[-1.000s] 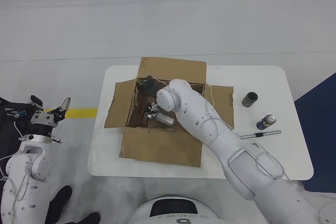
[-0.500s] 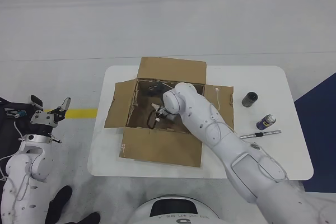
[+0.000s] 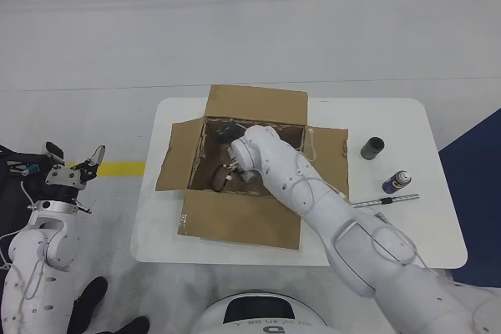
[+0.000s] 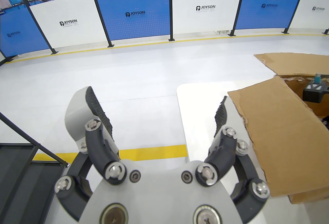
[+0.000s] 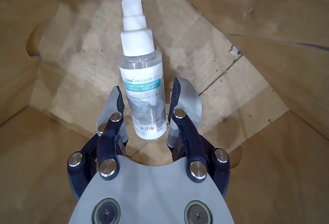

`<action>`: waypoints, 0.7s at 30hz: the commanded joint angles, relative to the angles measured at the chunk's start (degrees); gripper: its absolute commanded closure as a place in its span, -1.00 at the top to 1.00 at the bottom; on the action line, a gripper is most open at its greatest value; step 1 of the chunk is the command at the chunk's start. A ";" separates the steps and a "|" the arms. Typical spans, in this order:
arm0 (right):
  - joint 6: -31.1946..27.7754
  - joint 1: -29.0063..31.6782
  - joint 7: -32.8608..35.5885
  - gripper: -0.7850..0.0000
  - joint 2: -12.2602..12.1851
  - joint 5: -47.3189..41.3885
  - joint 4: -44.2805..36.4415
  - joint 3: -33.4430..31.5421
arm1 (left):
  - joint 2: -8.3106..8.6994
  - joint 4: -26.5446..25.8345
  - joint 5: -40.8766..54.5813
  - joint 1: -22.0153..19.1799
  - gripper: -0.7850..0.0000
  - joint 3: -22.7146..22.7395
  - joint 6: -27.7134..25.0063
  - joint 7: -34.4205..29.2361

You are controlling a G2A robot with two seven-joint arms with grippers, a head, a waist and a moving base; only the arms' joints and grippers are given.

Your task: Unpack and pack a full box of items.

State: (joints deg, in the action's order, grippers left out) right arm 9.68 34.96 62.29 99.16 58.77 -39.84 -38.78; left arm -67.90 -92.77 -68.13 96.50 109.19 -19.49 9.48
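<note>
The open cardboard box (image 3: 234, 219) stands on the white table (image 3: 401, 242) with its flaps spread. My right gripper (image 3: 226, 172) is down inside it, closing on a clear spray bottle (image 5: 141, 75) with a white cap and a white-and-teal label. In the right wrist view the right gripper (image 5: 146, 92) is closing around the bottle's lower body, and the cap points at the box's brown floor (image 5: 84, 55). My left gripper (image 3: 75, 155) hangs open over the floor, left of the table. In its own wrist view the left gripper (image 4: 156, 106) holds nothing, and the box flap (image 4: 272, 132) lies beside it.
A black cylinder (image 3: 371, 148), a blue can (image 3: 397, 181) and a thin metal rod (image 3: 388, 200) lie on the table right of the box. My right wrist's black camera mount is at the box's far corner. Yellow floor tape (image 3: 121, 169) runs left of the table.
My right arm has shifted a little to the left inside the box, and its wrist has turned. The left arm has stayed still.
</note>
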 commanded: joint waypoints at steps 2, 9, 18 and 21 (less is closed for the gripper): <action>0.21 -0.14 -0.94 0.04 0.67 -0.07 0.88 0.58 | 0.00 0.00 0.00 0.00 1.00 0.00 0.00 0.00; 0.82 -1.25 -1.24 -1.00 2.10 -1.88 4.38 0.64 | 0.00 0.00 0.00 0.00 1.00 0.00 0.00 0.00; 4.32 1.46 -5.34 -1.00 0.04 -2.13 -2.98 -4.39 | 0.00 0.00 0.00 0.00 1.00 0.00 0.00 0.00; 5.65 7.12 -5.46 -1.00 -2.27 -0.06 -14.29 -7.65 | 0.00 0.00 0.00 0.00 1.00 0.00 0.00 0.00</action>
State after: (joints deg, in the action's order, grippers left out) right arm 14.90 39.46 56.75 97.84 57.74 -48.64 -45.07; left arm -67.90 -92.77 -68.13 96.50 109.19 -19.49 9.48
